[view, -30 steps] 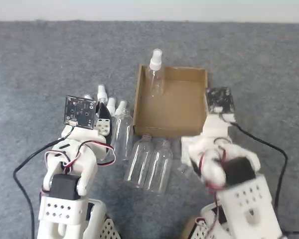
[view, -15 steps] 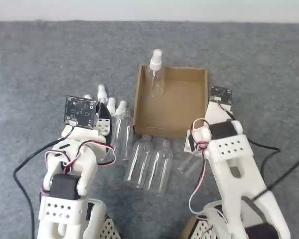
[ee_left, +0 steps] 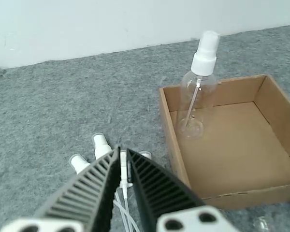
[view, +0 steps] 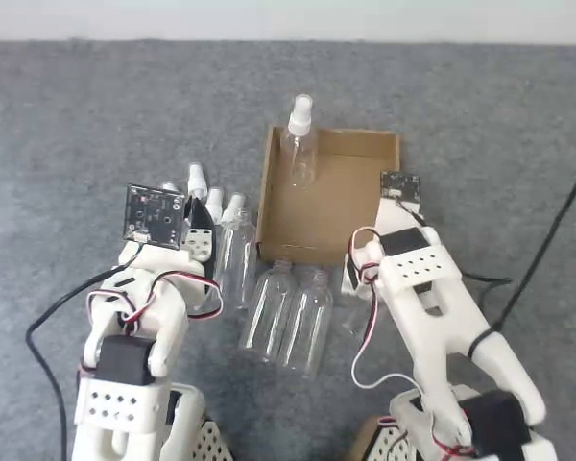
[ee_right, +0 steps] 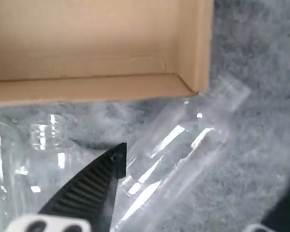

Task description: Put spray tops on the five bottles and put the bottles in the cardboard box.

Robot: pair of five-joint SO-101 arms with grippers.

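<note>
Right pincer (ee_right: 200, 171): mine, jaws wide. One black finger (ee_right: 99, 188) sat on one flank of a capless bottle and a dark shape on the other flank looked like the second finger. It straddled the bottle, no squeeze that I could see.
Capless bottle (ee_right: 183, 150): lay on its side on the grey tabletop (view: 96, 106), its open neck end nearest the near right corner of the cardboard box (view: 265, 192).
Handling, bottle: my guess was empty thin clear plastic, so light. Smooth walls, round, so it would likely roll or slip. Probably dents under a hard pinch.
Grip, bottle: I'd take it across the mid-body with modest force and leave the neck free for a top.
Left pincer (ee_left: 123, 166): mine, jaws narrow, closed on nothing.
Handling, top: very light, and the tube looked bendy. Hold the collar or head, not the tube.
Loose spray tops (view: 214, 197): a small cluster just beyond my left pincer, off the box's left wall.
Left-side bottle (view: 235, 254): capless, on its side just beside the left pincer, near the box's near left corner.
Pair of bottles (view: 288, 317): capless, lying side by side and touching, necks up against the box's near wall.
Capped bottle (view: 300, 149): in the box's far left corner, top already on.
Progress: my read was one of five done, four bottles outside the box.
</note>
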